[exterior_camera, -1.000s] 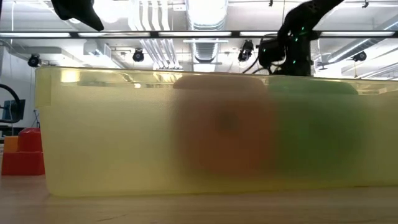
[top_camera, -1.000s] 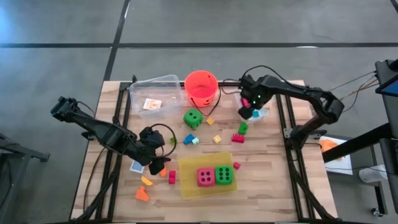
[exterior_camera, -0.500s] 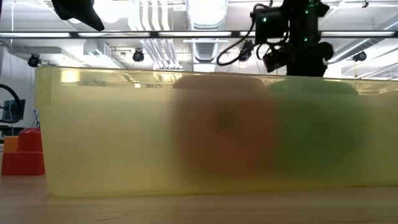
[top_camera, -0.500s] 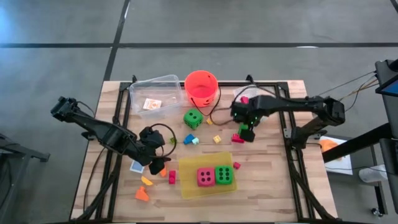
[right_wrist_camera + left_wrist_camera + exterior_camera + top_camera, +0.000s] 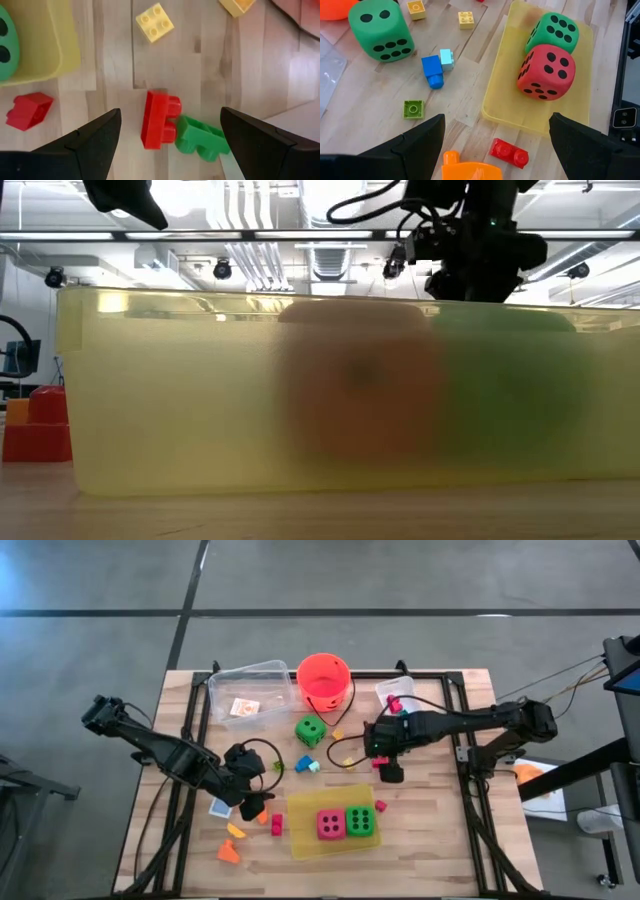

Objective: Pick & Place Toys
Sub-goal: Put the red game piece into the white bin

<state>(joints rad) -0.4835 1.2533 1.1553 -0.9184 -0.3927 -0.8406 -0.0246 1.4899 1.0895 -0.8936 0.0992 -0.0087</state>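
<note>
**Both grippers spread over scattered toys**

Wooden planks make up the worktop (image 5: 440,840), which stands on a grey concrete floor. Near its front edge lies the flat yellow tray (image 5: 305,825), holding the pink die (image 5: 331,824) and a green die (image 5: 360,821) side by side, touching. A second green die (image 5: 310,730) sits toward the middle of the worktop, just in front of the orange-red bucket (image 5: 323,680) at the back edge. Beside the bucket, toward the back left corner, is a clear plastic container (image 5: 250,692) with a small card (image 5: 244,707) inside.

The right gripper (image 5: 165,132) hovers right of centre with its fingers spread wide and holding nothing. Directly under it a red brick (image 5: 159,120) lies touching a green brick (image 5: 200,137); a yellow brick (image 5: 154,22) and another red piece (image 5: 30,110) lie close by on the wood.

The left gripper (image 5: 492,145) is toward the front left, fingers likewise spread and empty. Just ahead of it lie an orange piece (image 5: 470,170), a small red brick (image 5: 509,151), a lime square brick (image 5: 413,109) and a blue brick (image 5: 432,70) touching a light blue one (image 5: 446,59).
</note>
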